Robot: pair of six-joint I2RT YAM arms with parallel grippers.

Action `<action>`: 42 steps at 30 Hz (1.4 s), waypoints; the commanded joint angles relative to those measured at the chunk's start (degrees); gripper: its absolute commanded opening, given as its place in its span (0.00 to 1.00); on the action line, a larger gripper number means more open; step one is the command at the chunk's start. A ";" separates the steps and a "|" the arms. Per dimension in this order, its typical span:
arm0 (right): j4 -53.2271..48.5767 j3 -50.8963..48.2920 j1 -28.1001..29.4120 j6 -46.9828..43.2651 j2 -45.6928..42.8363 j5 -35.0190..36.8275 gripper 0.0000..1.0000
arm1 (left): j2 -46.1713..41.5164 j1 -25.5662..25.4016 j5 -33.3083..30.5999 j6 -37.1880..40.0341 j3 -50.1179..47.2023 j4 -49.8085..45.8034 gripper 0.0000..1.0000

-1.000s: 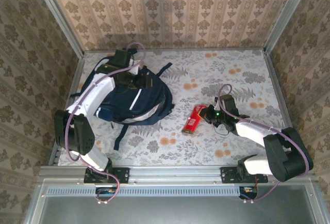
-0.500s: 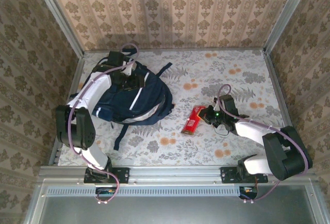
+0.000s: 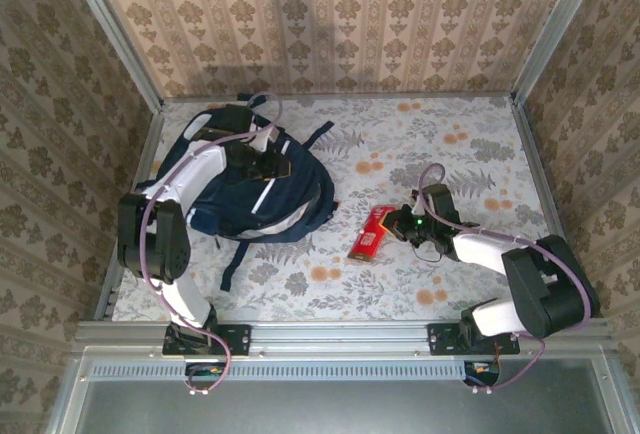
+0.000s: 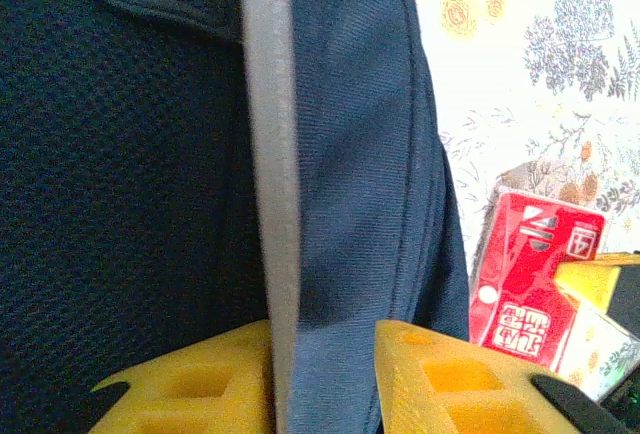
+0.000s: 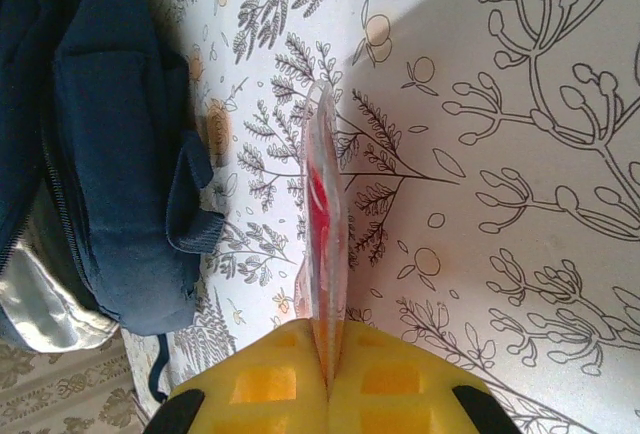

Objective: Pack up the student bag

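Since a second ago, the left jaws have been drawn in from about half open to a narrower gap, and the left wrist has been shifted a little across the top of the student bag (image 3: 255,189). The right jaws have been kept shut.

Opening the bag for loading is judged to be the step in hand. A raised fold of its navy fabric, edged by a grey strip (image 4: 270,154), is seen filling the gap between the left jaws, so a pinch is taken to be made, though its firmness cannot be told. The fold is best seated deep between the jaws before any pull. It should then be lifted slowly and straight, so that only the upper layer is raised and the body of the bag is not dragged along. If the fabric is felt to slip, the pinch should be remade rather than the pull hurried.

From the right jaws the bag (image 5: 100,154) lies ahead and off to one side, apart from them. A red packet (image 5: 325,214) is clamped edge-on in those jaws and points toward the bag; it is best held back until an opening is seen. Below it, the flowered surface (image 3: 450,134) is spread.
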 commanded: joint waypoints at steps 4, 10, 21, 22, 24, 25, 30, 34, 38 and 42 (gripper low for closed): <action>1.24 -0.84 -0.23 0.29 1.12 -0.86 0.00 | 1.28 -1.20 -1.53 1.88 0.42 -1.10 0.26; -0.32 -0.46 -0.28 -0.12 -0.96 -0.71 0.00 | -0.56 -1.64 -0.26 1.58 0.57 -0.68 0.00; -13.79 3.25 -0.62 -2.53 -18.41 3.99 0.00 | -8.78 -2.26 3.76 -1.27 8.01 -4.15 0.00; -13.86 3.52 -0.63 -1.99 -19.60 3.48 0.00 | -9.45 -2.17 4.37 -1.84 8.56 -4.11 0.00; -14.05 4.21 -0.61 -0.69 -21.59 2.75 0.00 | -10.40 -2.07 6.35 -2.97 9.63 -3.98 0.00; -13.93 4.62 -0.59 -0.08 -22.52 2.28 0.00 | -10.71 -2.08 7.01 -3.66 10.44 -3.96 0.00; -11.03 6.09 -0.01 3.90 -25.79 0.06 0.00 | -12.21 -2.08 13.67 -7.11 13.30 -1.83 0.00; -6.08 6.56 2.70 7.36 -25.03 0.20 0.00 | -11.73 -2.04 16.37 -9.21 15.48 -0.80 0.00; -3.51 9.28 5.96 8.11 -21.11 1.47 0.00 | -11.38 -2.04 18.38 -11.48 15.80 1.67 0.00; 1.09 12.73 8.69 9.13 -15.59 3.62 0.00 | -11.40 -2.07 20.13 -13.20 15.46 3.36 0.00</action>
